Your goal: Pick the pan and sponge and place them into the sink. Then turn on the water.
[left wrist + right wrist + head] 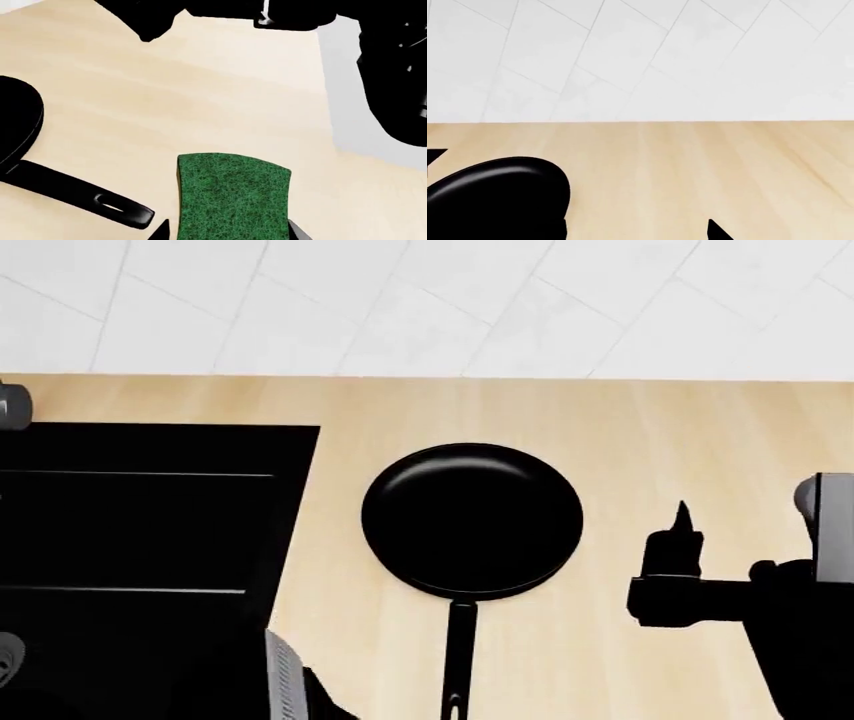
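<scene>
The green-faced sponge (233,197) lies flat on the wooden counter, between the two fingertips of my left gripper (230,231). That gripper is open: a thin strip of counter shows beside one tip, and the other tip sits at the sponge's edge. The black pan (471,518) rests in the middle of the counter with its handle (458,660) pointing toward me. The handle's holed end (123,212) lies just beside the sponge. The black sink (160,445) is sunk into the counter left of the pan. My right gripper (674,550) hovers open and empty right of the pan (494,200).
A white tiled wall (427,300) backs the counter. The counter's near edge (328,100) runs close to the sponge, with my own dark body (393,75) beyond it. A grey fitting (11,405) sits at the sink's far left corner. Bare wood (721,430) lies behind my right gripper.
</scene>
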